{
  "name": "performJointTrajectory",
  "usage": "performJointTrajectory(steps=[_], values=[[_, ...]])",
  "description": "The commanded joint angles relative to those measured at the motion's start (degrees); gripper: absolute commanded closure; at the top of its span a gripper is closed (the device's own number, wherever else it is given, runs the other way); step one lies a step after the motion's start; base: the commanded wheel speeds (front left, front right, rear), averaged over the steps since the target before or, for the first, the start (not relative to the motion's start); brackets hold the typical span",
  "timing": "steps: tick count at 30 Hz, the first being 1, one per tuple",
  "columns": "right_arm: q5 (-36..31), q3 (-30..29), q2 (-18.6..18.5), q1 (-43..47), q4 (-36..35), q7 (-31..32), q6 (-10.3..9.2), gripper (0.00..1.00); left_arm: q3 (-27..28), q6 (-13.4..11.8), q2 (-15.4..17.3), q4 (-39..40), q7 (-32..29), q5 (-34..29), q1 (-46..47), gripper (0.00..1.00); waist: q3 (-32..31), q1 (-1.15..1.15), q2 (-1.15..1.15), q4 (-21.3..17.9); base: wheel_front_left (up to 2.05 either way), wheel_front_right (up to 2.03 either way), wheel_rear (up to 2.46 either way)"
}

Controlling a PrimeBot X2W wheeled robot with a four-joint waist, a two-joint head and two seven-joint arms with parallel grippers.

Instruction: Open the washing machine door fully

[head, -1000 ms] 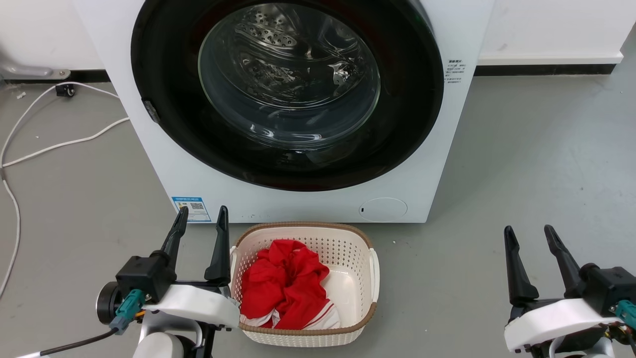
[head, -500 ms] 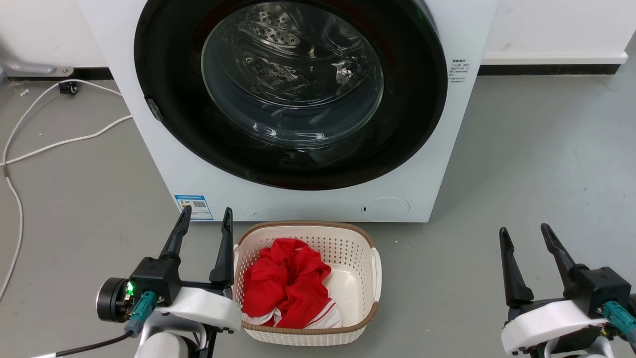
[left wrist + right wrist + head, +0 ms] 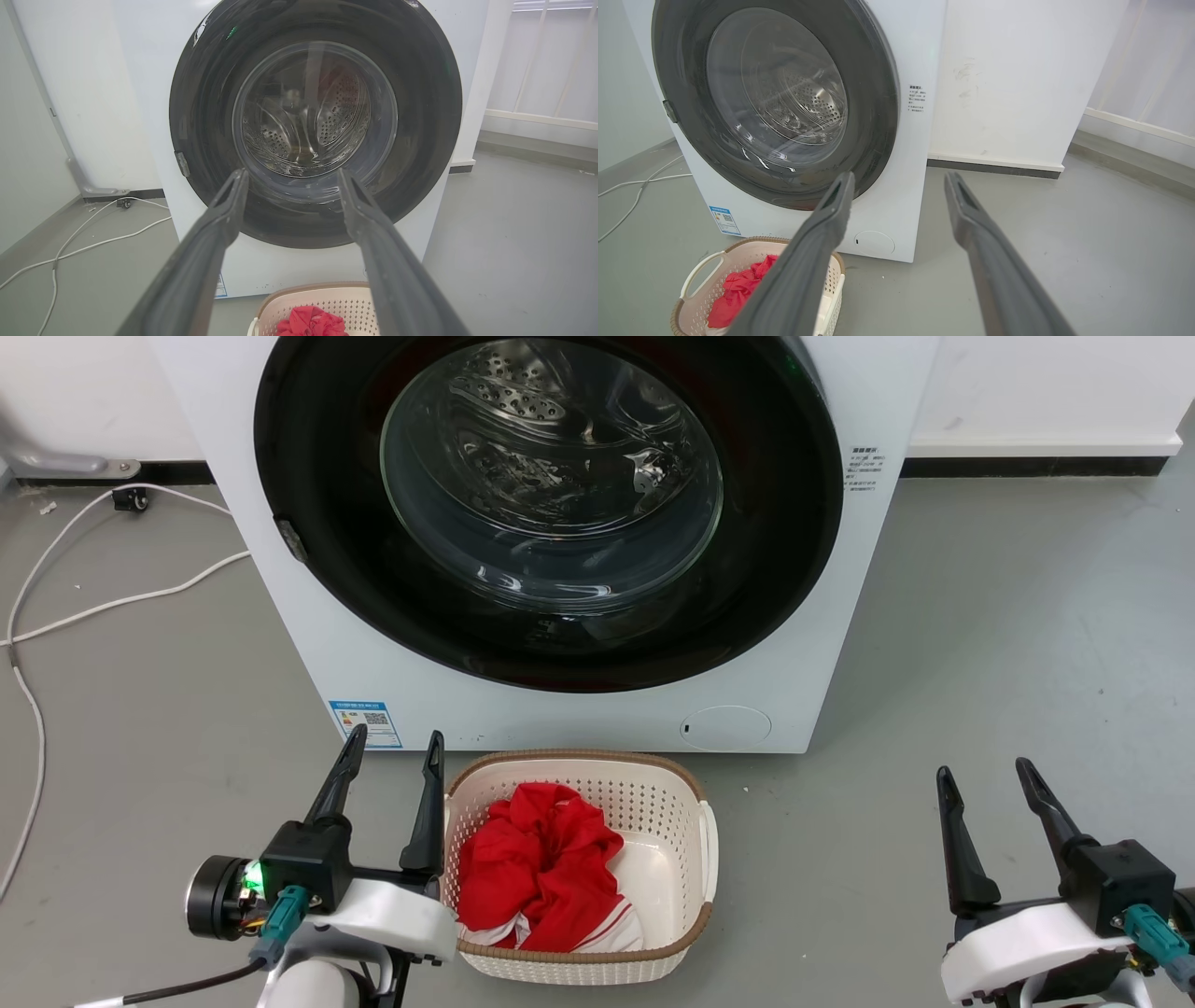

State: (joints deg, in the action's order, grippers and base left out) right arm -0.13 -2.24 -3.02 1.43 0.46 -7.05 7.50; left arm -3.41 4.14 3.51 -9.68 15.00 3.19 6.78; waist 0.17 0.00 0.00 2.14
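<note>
Grey floor [image 3: 1027,616], washing machine door [image 3: 317,523] shut, well beyond left and right jaws, both spread

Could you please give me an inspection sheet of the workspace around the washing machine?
Surface: grey floor, smooth, a few small specks.
Job's things: big white box-shaped washing machine; its round glossy black door with clear glass window is shut.
Clutter: cream perforated plastic basket holding crumpled red cloth, on the floor before the machine.
Tools: left tool open, beside the basket, holding nothing; right tool open, holding nothing.
Cables: white cable on the floor left of the machine.
Surroundings: white wall, dark skirting.
</note>
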Motion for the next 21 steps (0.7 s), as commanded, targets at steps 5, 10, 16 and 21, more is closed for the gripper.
performJointTrajectory(steps=[5,10,16,21], values=[[0.7,-0.2,0.3,0.1,0.5,-0.4,-0.02,0.0,0.3,0.4,-0.1,-0.7,0.2,0.5,0.5,0.0,0.0,0.0,0.0,0.0,0.0,0.0,0.0],[1.0,-0.2,0.3,0.0,0.8,-0.6,-0.02,0.0,0.5,0.6,-0.2,-0.9,0.2,0.3,0.4,0.0,0.0,0.0,0.0,-0.1,0.0,0.0,0.0],[2.6,-0.2,0.3,-0.1,1.3,-0.3,-0.02,1.0,0.6,0.7,-0.2,-1.1,0.2,0.0,0.4,0.0,0.1,0.0,0.0,-0.1,0.0,0.0,0.0],[5.9,-0.5,0.3,-0.3,2.1,-0.2,-0.02,1.0,0.7,0.7,-0.3,-1.1,0.2,0.1,0.5,0.0,0.2,0.0,0.0,0.0,0.0,0.0,0.0]])
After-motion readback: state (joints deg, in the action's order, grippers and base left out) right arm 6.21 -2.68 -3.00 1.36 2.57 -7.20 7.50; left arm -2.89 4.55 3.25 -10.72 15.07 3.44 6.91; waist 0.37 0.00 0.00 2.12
